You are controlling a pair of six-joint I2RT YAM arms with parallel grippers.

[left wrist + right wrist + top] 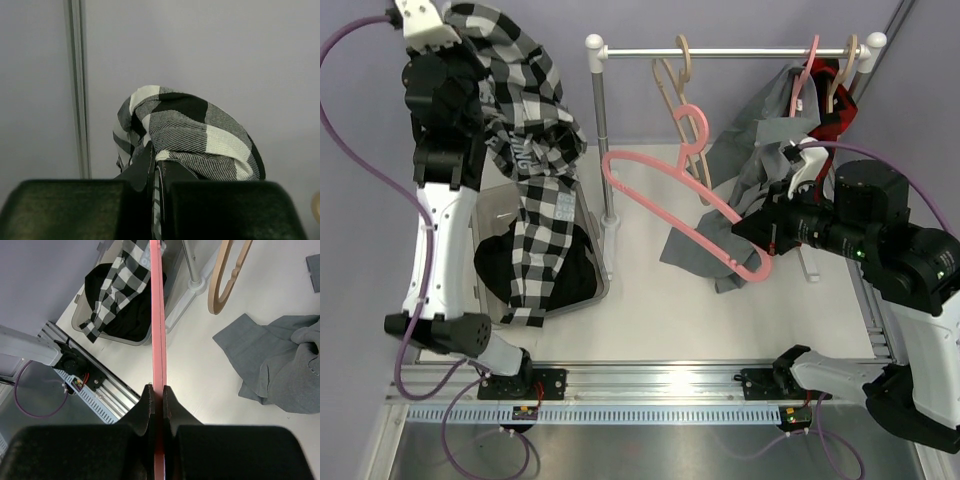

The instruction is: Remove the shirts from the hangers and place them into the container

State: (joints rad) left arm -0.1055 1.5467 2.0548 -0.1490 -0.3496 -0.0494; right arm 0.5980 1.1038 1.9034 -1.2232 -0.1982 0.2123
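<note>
Up top, the black-and-white plaid shirt [525,150] hung in a soft, crumpled column from my left gripper [455,35]. On the left wrist view its fingers [137,172] were clenched on a bunched fold of the woven check cloth [190,130], which bulged just above the tips. Below those fingers the shirt's loose tail dropped into the container [495,210], a smoky translucent bin with rounded corners. The tail lay across the plain black shirt [575,265] already heaped inside it.

My right gripper [760,235] was pinched on the thin pink hanger [670,205]. On the right wrist view the fingers [145,405] squeezed its narrow plastic edge [158,315], which ran straight ahead of the tips. The hanger was bare, its hook pointing up toward the metal rail [740,52].

Just to the right of those fingers the grey shirt [280,360] sagged from the rail's far end, with its smooth lower folds pooled on the pale table [650,320]. Ahead of the tips, an empty tan hanger [227,275] with a rounded loop shape hung from the rail.
</note>
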